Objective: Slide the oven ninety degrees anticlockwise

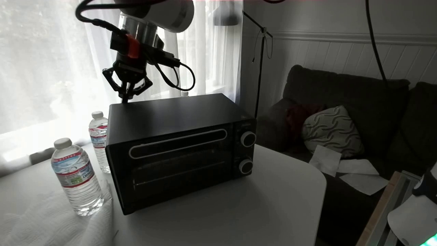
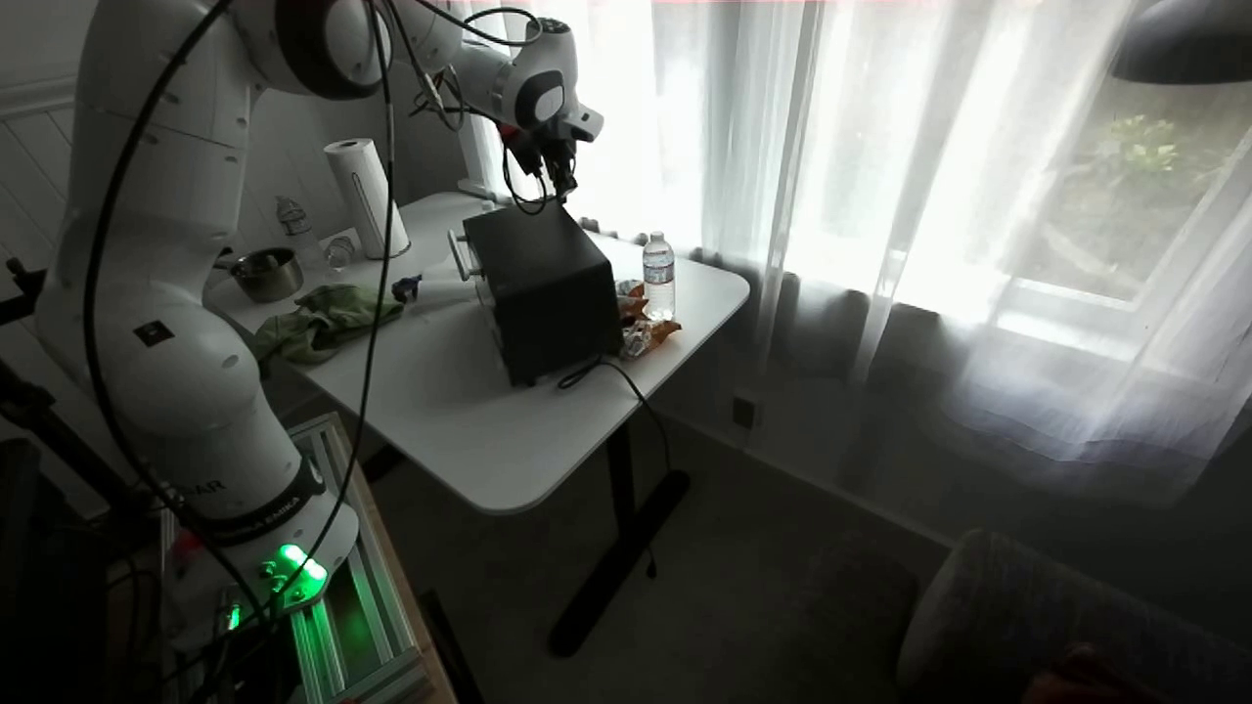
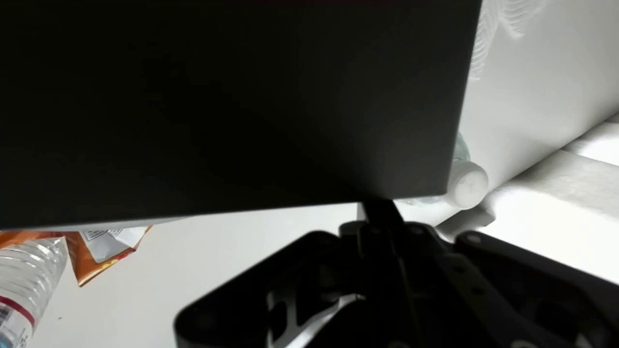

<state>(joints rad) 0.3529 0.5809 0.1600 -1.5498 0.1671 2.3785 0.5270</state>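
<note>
The oven, a large black box, stands on the white table in both exterior views (image 1: pixel 170 114) (image 2: pixel 538 249). In an exterior view its front door, horizontal handle and two silver-ringed knobs face the camera. Its dark top fills the upper part of the wrist view (image 3: pixel 217 106). My gripper (image 1: pixel 125 98) is at the back edge of the oven, near the corner away from the knobs; it also shows in an exterior view (image 2: pixel 564 192). In the wrist view the fingers (image 3: pixel 381 210) are together, tips at the oven's edge and partly hidden behind it. I cannot tell whether they touch it.
Water bottles (image 1: pixel 78 179) (image 1: pixel 99 138) stand beside the oven on the table (image 1: pixel 283 191). Another bottle (image 2: pixel 658 284) and an orange snack bag (image 2: pixel 650 335) are behind it. A power cord (image 2: pixel 626 374) hangs over the edge. A green cloth (image 2: pixel 328 323), pot (image 2: pixel 269 277) and paper towel roll (image 2: pixel 367 200) lie farther off.
</note>
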